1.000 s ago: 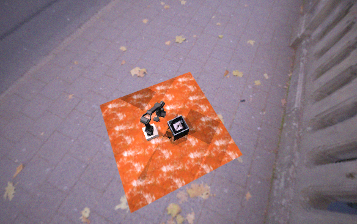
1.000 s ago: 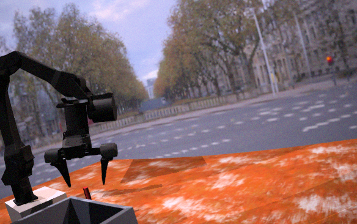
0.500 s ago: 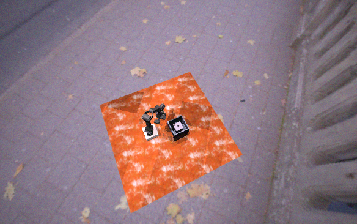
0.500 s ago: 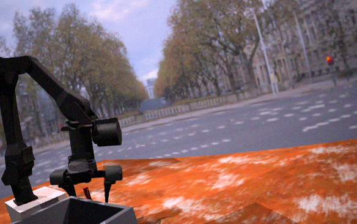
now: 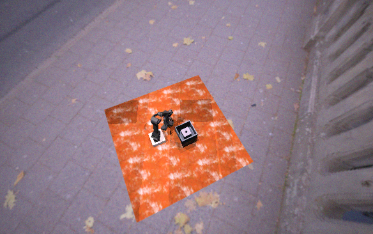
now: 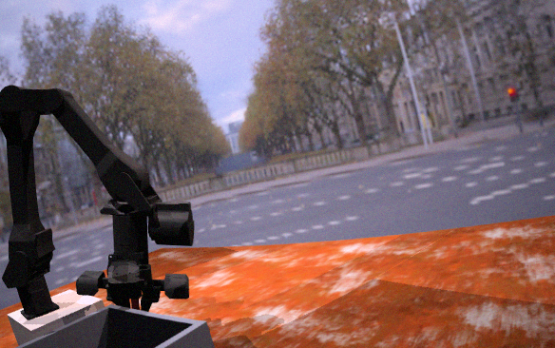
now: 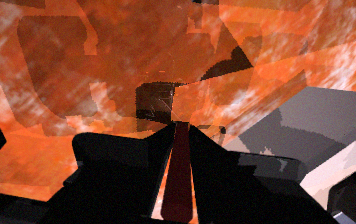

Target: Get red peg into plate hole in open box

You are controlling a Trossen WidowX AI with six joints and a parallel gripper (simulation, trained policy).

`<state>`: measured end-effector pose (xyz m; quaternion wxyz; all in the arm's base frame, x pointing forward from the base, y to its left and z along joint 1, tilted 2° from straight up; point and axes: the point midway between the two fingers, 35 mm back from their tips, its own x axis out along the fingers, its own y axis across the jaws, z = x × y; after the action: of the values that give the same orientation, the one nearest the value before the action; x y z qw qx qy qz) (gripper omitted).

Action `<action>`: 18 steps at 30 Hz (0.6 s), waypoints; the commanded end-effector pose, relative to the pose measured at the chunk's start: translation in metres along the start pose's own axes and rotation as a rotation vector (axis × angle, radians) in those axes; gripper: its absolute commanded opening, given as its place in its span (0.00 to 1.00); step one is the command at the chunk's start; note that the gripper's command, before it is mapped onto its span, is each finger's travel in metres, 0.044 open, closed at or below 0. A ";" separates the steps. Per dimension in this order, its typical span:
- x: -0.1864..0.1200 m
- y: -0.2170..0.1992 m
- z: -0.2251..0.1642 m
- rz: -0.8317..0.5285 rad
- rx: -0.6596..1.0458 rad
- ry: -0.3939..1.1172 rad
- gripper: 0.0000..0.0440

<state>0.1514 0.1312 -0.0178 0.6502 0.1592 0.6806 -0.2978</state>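
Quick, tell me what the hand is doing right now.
Hand: closed on the red peg, beside the open box.

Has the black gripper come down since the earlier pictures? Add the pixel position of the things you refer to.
Yes: in the outside view the black gripper (image 5: 165,128) (image 6: 138,308) (image 7: 182,128) is lower, nearer the rim of the grey open box (image 5: 193,140) (image 6: 199,333).
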 end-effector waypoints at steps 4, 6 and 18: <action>-0.019 0.005 0.010 0.013 -0.011 -0.047 0.00; -0.027 0.006 0.013 0.020 -0.010 -0.061 0.00; -0.080 0.006 0.039 0.056 0.021 -0.142 0.00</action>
<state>0.1881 0.1280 0.0504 0.6975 0.1608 0.6332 -0.2947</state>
